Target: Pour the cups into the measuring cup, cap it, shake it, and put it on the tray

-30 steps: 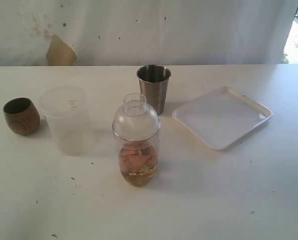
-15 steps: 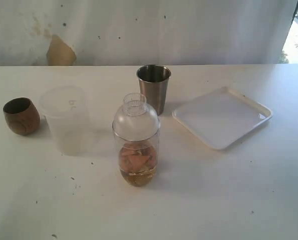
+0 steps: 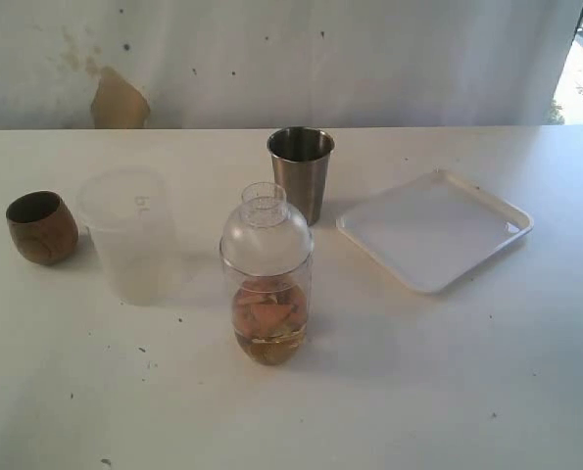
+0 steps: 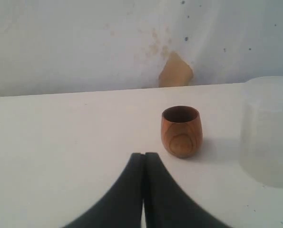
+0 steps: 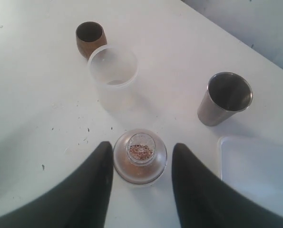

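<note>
Pouring and capping look done. My right gripper [image 5: 141, 151] is part open above the tall clear dome-capped measuring cup [image 5: 140, 166], which sits centred between its jaws. My left gripper [image 4: 143, 159] is pinched closed, empty. Next, I judge: descend, clamp, shake.

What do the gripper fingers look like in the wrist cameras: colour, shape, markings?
Both are plain matte black. The left gripper has two smooth fingers tapering to narrow tips; the right gripper has two broader, rounded ones. No markings or cables show, and the exterior view shows neither arm.
</note>
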{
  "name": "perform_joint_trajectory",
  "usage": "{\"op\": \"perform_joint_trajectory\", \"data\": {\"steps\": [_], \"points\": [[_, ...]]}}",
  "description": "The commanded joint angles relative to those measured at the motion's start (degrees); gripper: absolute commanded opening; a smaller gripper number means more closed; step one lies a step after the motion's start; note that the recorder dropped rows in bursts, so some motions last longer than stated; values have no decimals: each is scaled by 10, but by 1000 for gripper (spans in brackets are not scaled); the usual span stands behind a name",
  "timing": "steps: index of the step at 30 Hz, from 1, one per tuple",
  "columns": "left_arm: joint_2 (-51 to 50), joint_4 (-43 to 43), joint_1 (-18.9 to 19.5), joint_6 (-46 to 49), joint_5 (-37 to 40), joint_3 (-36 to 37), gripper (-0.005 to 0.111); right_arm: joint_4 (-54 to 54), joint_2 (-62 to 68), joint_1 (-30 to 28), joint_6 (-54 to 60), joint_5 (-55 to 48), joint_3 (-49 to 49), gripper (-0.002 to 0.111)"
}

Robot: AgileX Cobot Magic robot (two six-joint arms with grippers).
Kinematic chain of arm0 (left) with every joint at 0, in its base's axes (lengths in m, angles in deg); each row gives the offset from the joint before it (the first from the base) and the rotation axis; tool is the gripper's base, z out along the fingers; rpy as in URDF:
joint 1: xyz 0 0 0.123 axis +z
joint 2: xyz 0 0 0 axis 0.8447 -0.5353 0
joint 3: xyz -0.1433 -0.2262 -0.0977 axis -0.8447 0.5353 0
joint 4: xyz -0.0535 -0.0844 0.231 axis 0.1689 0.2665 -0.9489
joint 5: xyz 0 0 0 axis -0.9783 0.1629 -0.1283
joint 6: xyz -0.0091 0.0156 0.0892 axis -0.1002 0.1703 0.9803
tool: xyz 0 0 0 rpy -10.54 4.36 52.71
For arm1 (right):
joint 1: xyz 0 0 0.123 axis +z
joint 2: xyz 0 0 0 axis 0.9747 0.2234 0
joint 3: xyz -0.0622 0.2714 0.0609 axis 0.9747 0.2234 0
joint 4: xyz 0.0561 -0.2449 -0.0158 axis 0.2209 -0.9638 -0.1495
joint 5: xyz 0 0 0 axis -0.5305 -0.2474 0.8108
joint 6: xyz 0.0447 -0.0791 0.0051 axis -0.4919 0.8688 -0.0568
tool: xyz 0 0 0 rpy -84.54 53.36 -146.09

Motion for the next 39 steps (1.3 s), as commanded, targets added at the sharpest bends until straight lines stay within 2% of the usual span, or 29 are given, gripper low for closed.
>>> {"op": "perform_joint_trajectory", "data": {"steps": [1, 24, 29, 36, 38, 39], "points": [[3, -7, 0, -31, 15, 3, 0, 0, -6, -2, 6, 2, -2, 38], [3, -6, 0, -45, 5, 3, 0, 0, -6, -2, 6, 2, -2, 38], [3, -6, 0, -45, 5, 3, 0, -1, -6, -2, 6, 72, -2, 38], [3, -6, 0, -45, 0, 3, 0, 59, -3, -2, 32, 82, -2, 39], [3, -6, 0, -45, -2, 3, 0, 59, -3, -2, 59, 60, -2, 46], [3, -6, 0, -45, -2, 3, 0, 56, -3, -2, 64, 54, -2, 56]]}}
